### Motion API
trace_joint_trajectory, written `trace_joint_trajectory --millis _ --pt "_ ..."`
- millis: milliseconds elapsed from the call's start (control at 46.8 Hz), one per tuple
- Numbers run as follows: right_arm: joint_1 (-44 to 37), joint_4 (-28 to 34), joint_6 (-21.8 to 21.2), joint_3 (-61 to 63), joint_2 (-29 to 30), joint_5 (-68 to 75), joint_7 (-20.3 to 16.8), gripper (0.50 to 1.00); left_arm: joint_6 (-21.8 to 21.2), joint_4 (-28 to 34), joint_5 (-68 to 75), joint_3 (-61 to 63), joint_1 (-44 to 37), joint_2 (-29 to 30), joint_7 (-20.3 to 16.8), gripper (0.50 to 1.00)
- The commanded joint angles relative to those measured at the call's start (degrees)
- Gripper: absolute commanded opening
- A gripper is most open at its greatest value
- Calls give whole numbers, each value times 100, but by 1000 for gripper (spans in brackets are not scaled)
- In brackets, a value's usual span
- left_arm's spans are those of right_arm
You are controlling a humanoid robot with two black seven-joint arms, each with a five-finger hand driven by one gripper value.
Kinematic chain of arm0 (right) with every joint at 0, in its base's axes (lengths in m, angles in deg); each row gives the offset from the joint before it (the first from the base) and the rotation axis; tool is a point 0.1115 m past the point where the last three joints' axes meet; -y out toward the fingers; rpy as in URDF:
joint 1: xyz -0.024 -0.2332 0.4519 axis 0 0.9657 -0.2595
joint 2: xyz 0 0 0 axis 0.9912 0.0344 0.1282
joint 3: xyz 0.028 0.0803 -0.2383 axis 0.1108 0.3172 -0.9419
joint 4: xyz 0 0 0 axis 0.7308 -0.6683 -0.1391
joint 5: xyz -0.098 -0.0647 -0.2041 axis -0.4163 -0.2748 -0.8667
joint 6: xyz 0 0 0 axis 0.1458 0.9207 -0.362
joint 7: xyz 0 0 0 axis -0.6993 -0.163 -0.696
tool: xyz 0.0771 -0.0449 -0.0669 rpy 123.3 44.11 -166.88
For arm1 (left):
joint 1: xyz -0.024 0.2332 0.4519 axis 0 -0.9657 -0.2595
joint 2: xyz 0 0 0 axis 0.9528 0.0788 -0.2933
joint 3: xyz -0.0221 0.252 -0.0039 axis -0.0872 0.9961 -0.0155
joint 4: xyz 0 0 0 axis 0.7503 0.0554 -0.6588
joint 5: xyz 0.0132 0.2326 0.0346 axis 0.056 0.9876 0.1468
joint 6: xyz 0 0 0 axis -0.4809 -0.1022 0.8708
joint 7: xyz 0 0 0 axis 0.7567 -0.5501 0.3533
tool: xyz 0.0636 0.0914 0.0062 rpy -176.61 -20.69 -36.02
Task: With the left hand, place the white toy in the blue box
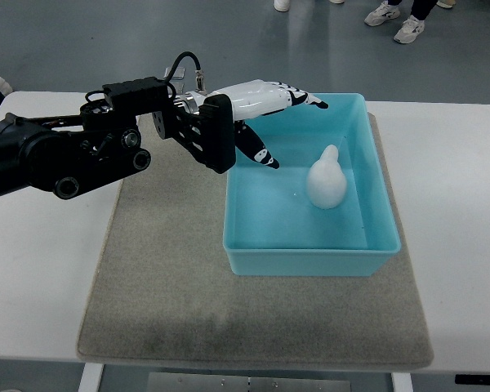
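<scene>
Inside blue box [253,237] white toy [327,181] upright; left robot hand [265,114] above rim, fingers spread, empty.

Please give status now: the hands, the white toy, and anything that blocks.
Left hand open, empty, over the blue box far-left corner. Right hand not in view. White toy upright inside the box, apart from the hand. Nothing in the way.
</scene>
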Motion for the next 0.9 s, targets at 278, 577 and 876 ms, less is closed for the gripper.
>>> trace_joint_trajectory --millis 278,577,876 --pt "0 1 0 0 0 0 0 936 -7 1173 -1129 -69 44 9 1 992" --pt "0 1 0 0 0 0 0 936 -8 2237 -2561 -324 35 0 9 992" --pt "0 1 0 0 0 0 0 936 -157 2914 -6085 -403 70 -114 71 992"
